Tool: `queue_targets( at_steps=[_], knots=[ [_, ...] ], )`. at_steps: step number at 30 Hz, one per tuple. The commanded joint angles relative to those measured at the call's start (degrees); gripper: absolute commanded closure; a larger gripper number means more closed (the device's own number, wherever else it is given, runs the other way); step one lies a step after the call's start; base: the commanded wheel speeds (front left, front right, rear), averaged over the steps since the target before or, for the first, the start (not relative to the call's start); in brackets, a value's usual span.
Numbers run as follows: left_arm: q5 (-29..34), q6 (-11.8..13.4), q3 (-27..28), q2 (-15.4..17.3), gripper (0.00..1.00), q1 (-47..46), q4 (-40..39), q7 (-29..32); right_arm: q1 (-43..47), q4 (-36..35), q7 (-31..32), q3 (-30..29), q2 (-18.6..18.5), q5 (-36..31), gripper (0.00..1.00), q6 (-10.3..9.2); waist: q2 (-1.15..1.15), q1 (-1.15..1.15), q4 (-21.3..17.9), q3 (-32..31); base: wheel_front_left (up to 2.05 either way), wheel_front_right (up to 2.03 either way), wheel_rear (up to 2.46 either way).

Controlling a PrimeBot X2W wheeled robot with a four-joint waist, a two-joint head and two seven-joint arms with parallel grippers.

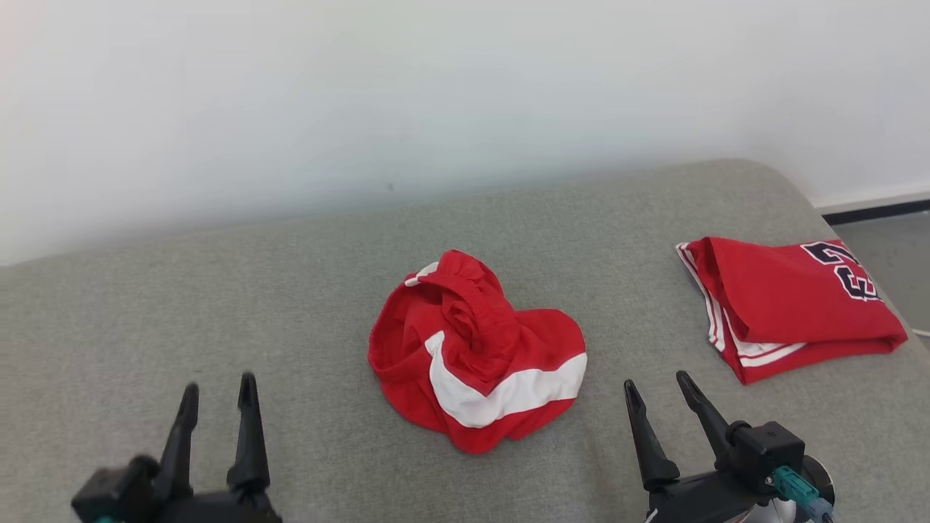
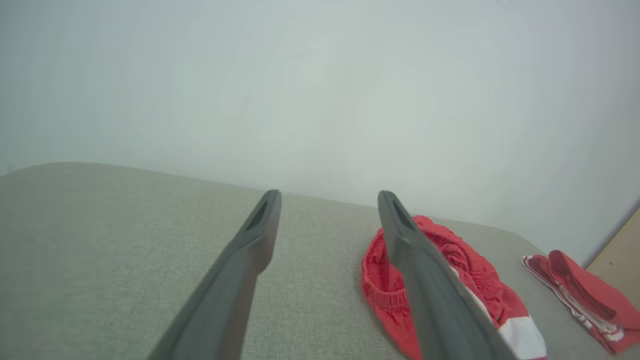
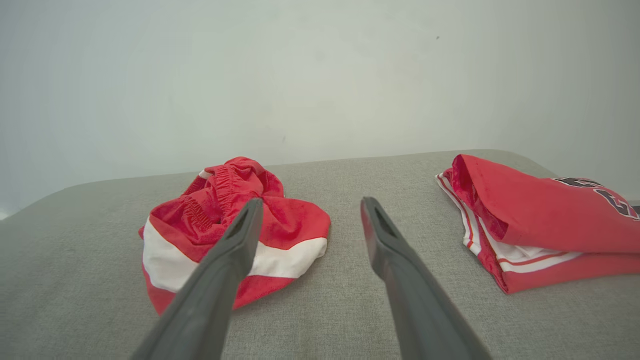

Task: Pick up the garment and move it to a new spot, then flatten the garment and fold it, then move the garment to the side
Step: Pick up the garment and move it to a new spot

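Crumpled red shorts (image 1: pixel 476 356) (white-striped) lie on the grey upholstered surface (image 1: pixel 290 290) between the left pincer (image 1: pixel 219 383) and right pincer (image 1: pixel 656 380), both released and empty.

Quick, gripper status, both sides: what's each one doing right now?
Left gripper: open, holding nothing.
Right gripper: open, holding nothing.
The crumpled red shorts lie between them, untouched.
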Motion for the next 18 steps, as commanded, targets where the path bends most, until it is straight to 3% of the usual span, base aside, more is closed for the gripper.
queue_targets(
  at_steps=[1, 9, 18],
  knots=[
    [0.61, -0.18, 0.7, -0.28, 0.0, 2.43, -0.89, -0.23, 0.69, 0.08, -0.03, 0.02, -0.02, -0.37, 0.0, -0.16, 0.01, 0.01, 1.46, -1.6, 0.0, 0.0, 0.0],
    [4.48, -0.09, 2.43, -1.77, 0.0, 11.72, -4.24, -0.25, 2.08, 1.24, -1.0, -0.45, -0.05, -0.45, 0.0, -0.16, 0.01, 0.01, 2.87, -2.51, 0.0, 0.0, 0.0],
    [6.59, 0.76, 4.7, -1.38, 0.0, 13.01, -3.78, -0.26, 2.24, 2.28, -1.16, -1.45, -0.04, -0.77, 0.0, -0.16, 0.01, 0.01, 4.34, -2.9, 0.0, 0.0, 0.0]
  ],
)
